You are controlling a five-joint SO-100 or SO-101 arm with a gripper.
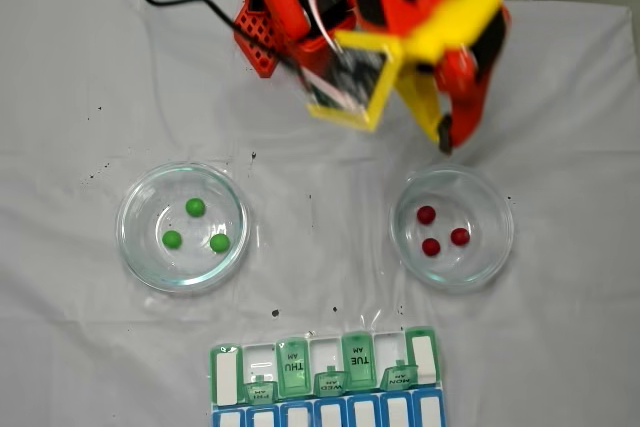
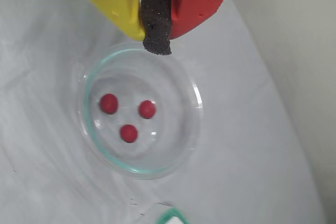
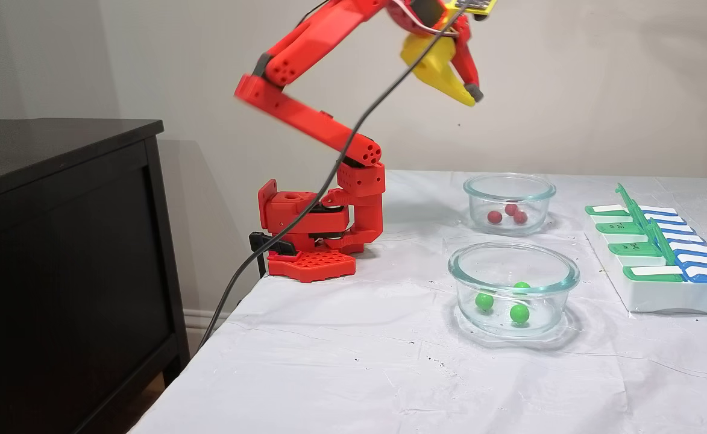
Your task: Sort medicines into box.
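Observation:
Three red medicines [image 1: 426, 214] [image 2: 128, 133] [image 3: 495, 217] lie in the right glass dish [image 1: 505, 232] in a fixed view. Three green medicines [image 1: 195, 207] [image 3: 484, 301] lie in the left dish [image 1: 125, 222]. The box [image 1: 290, 365] [image 3: 660, 298], with green lids standing up over white cells and a blue row in front, sits at the near table edge. My gripper [image 1: 445, 142] [image 2: 156, 38] [image 3: 472, 96] hangs high above the far rim of the red dish. Its yellow and red fingers are shut together on their own black foam pad and hold nothing.
The arm's red base [image 3: 311, 235] is clamped at the table's far edge, with a black cable [image 3: 305, 211] trailing off it. A dark cabinet [image 3: 58, 241] stands beside the table. Small black specks dot the white cloth [image 1: 320, 207]. The box's green corner [image 2: 170, 216] peeks in under the wrist camera.

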